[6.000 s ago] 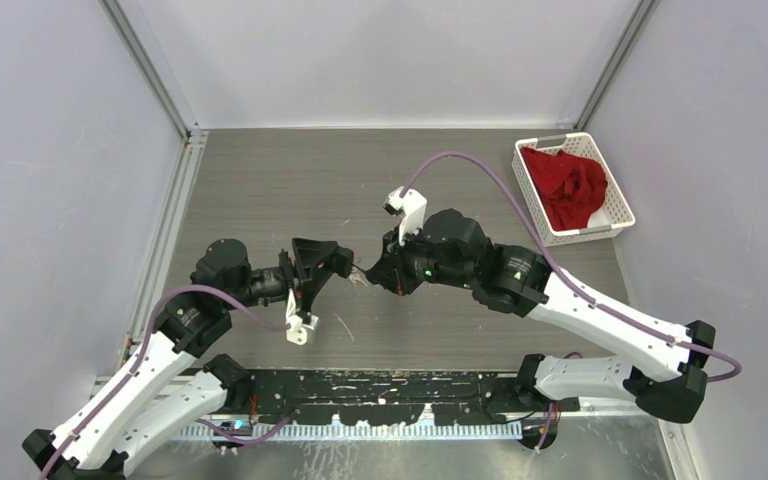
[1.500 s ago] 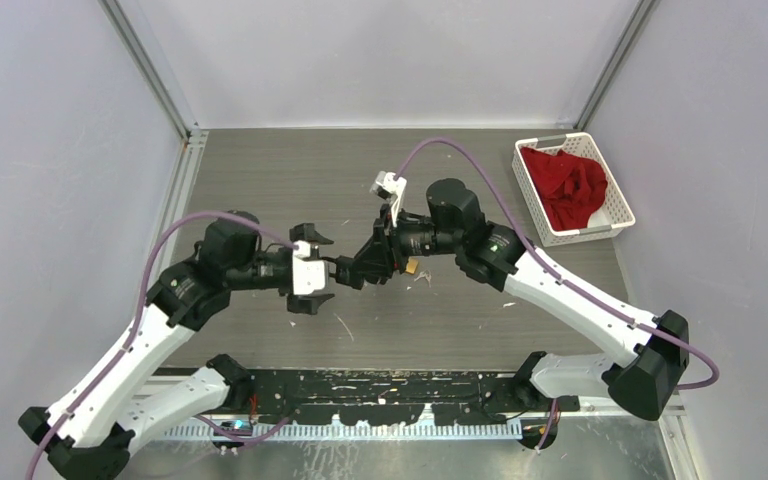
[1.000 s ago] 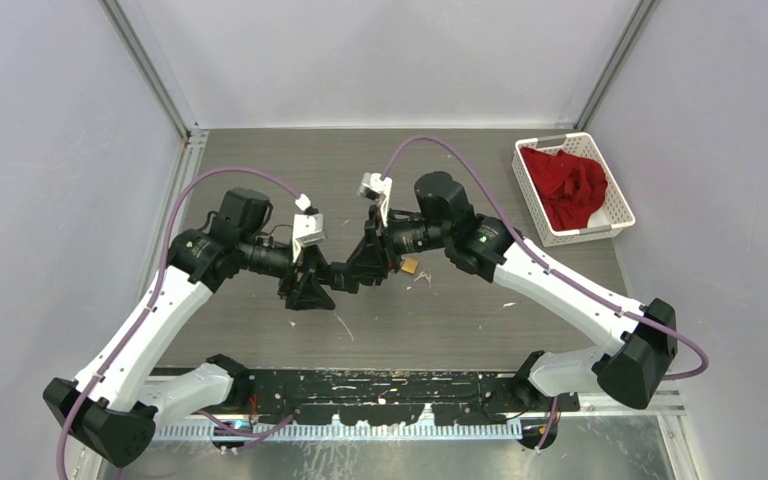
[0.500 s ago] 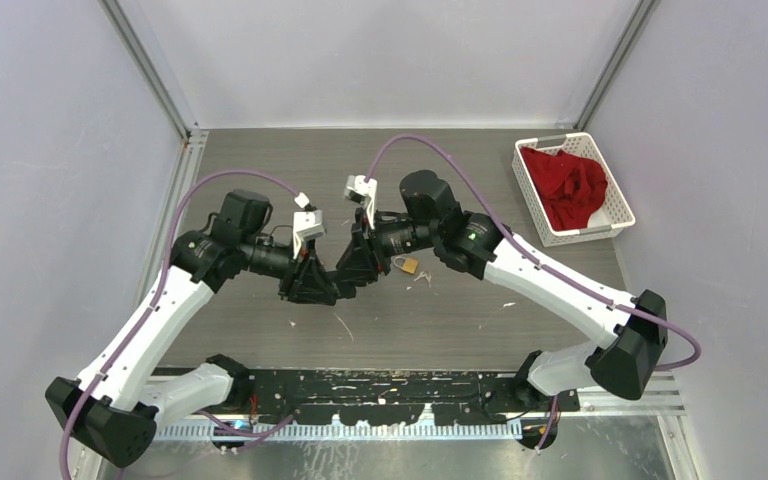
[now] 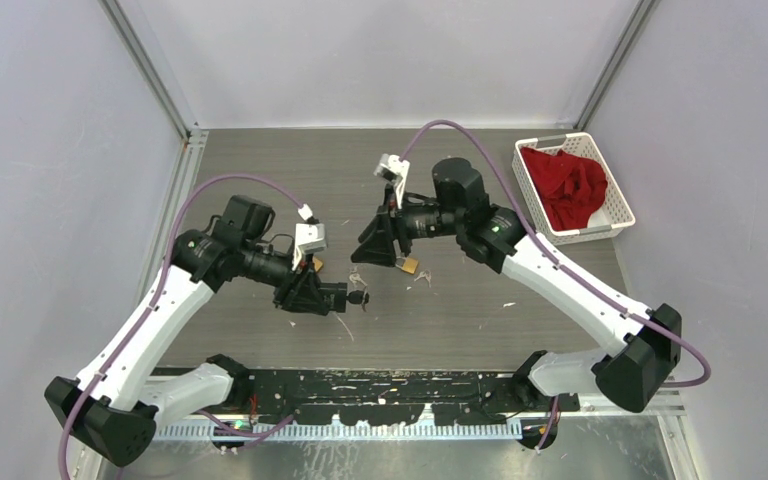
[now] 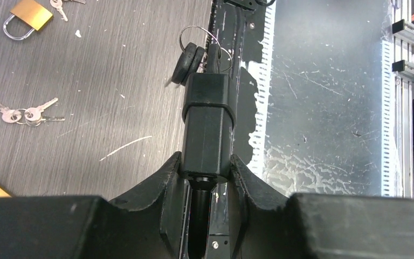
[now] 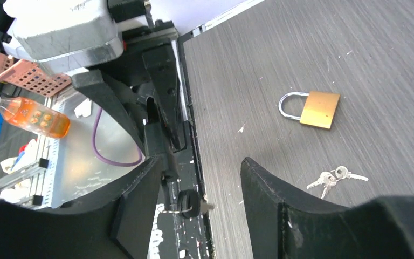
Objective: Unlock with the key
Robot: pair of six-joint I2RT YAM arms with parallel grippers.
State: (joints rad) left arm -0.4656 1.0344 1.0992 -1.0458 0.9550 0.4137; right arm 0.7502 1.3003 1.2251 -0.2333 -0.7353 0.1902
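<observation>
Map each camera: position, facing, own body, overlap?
Top external: overhead, behind the robot, facing down onto the table; both arms show.
Left wrist: along the left end effector, shut on the black lock; left fingers show.
Right wrist: through the open right end effector onto the table; right fingers show.
Both wrists share silver keys, black lock.

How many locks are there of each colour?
Gold padlocks: 2
Black lock: 1
Total: 3
</observation>
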